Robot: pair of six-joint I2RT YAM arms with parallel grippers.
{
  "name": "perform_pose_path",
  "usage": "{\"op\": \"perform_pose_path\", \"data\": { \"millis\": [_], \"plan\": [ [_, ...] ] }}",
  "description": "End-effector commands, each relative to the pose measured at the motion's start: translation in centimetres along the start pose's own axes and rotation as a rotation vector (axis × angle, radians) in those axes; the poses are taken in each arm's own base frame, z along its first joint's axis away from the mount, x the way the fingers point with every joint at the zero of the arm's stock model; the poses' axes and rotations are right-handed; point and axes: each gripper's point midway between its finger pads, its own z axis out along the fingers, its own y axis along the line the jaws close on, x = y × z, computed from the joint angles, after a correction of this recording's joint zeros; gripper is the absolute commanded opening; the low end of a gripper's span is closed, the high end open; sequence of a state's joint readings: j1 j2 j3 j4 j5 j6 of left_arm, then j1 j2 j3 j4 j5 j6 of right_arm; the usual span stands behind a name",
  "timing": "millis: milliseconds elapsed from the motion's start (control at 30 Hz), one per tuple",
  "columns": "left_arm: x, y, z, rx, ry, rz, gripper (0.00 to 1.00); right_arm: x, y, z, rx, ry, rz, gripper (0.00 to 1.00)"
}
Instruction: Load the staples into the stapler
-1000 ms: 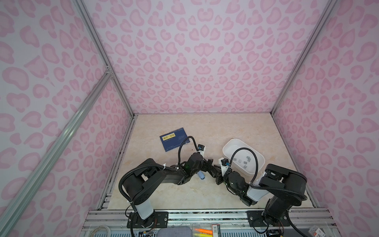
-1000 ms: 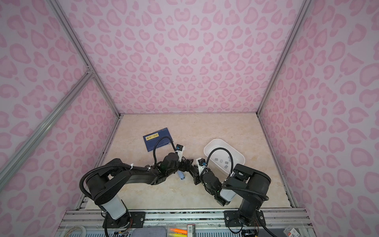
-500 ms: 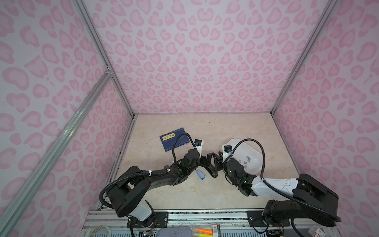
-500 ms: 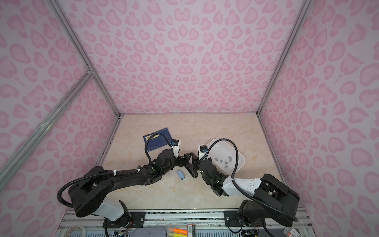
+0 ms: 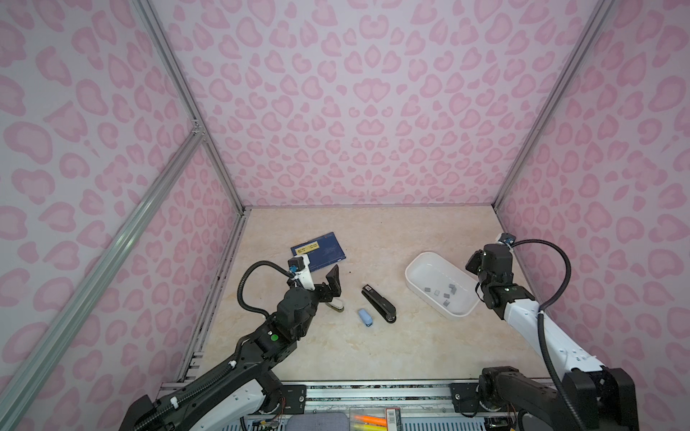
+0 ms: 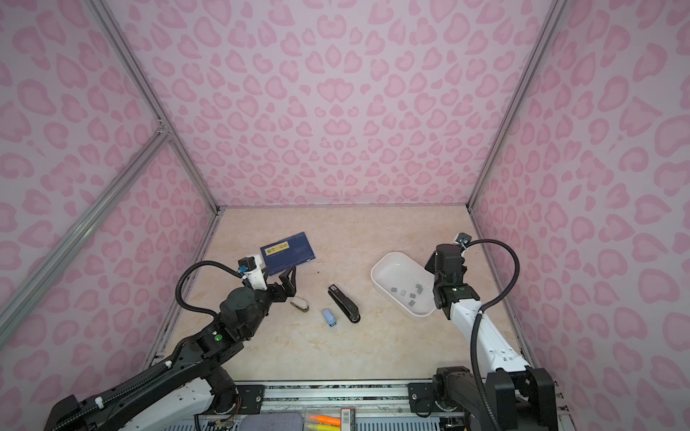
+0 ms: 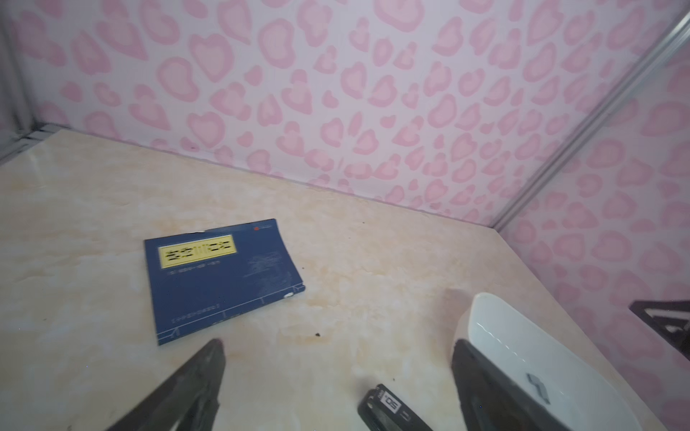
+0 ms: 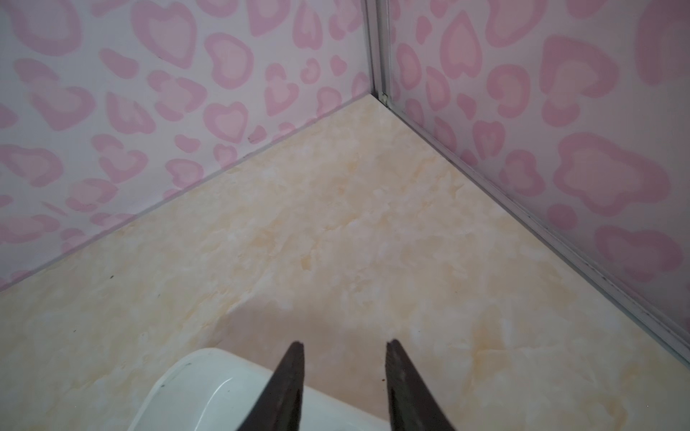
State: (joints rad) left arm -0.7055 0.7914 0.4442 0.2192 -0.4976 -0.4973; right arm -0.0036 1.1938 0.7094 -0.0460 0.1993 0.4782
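In both top views, marble table [image 5: 373, 231], pink heart walls [image 5: 354, 112], staples [image 5: 446, 293] in white tray [image 5: 418, 261], left gripper [image 7: 336, 345] wide, empty, right gripper [image 8: 344, 345] narrow, empty, left wrist view cuts off black stapler [image 7: 388, 408].

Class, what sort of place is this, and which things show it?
Probably a robot test booth: pink heart-patterned walls on aluminium framing enclose a marble-look tabletop and two mounted arms.

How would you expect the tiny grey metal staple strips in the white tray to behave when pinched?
The tiny grey metal staple strips look light, so a nudge would probably skid them across the smooth white tray. They sit low on its floor, so pinching one may be fiddly. Being thin, a strip might snap under a hard squeeze.
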Motion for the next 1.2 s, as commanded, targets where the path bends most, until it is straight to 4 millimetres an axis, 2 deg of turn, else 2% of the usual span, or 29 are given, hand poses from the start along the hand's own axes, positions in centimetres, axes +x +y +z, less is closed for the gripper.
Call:
{"op": "perform_pose_path", "data": {
  "millis": [0,167,333,533,767,967,1067,1167],
  "plan": [
    [1.3,3.8,-0.9,-0.155,0.062,-0.036,0.96,4.4,0.5,1.7,-0.096,0.248,0.01,0.35],
    [1.7,4.3,-2.5,-0.13,0.085,-0.069,0.96,6.2,0.4,3.9,-0.09,0.317,0.024,0.35],
    [1.6,5.5,-4.4,-0.126,0.055,-0.117,0.96,7.3,0.9,4.3,-0.126,0.361,0.041,0.33],
    [0.6,6.2,-6.2,-0.092,-0.019,-0.164,0.96,9.1,1.7,3.0,-0.194,0.377,0.088,0.31],
    [0.3,7.1,-7.0,-0.127,-0.023,-0.15,0.96,11.7,2.6,2.1,-0.24,0.397,0.118,0.29],
    [0.3,7.0,-7.1,-0.123,-0.017,-0.15,0.96,13.0,5.6,0.2,-0.286,0.379,0.089,0.28],
    [-0.2,7.1,-6.8,-0.143,-0.042,-0.102,0.96,12.6,7.0,-0.6,-0.309,0.358,0.077,0.28],
    [-1.0,6.8,-5.9,-0.164,-0.068,0.043,0.96,10.4,7.2,-1.4,-0.313,0.308,0.086,0.33]
  ]
}}
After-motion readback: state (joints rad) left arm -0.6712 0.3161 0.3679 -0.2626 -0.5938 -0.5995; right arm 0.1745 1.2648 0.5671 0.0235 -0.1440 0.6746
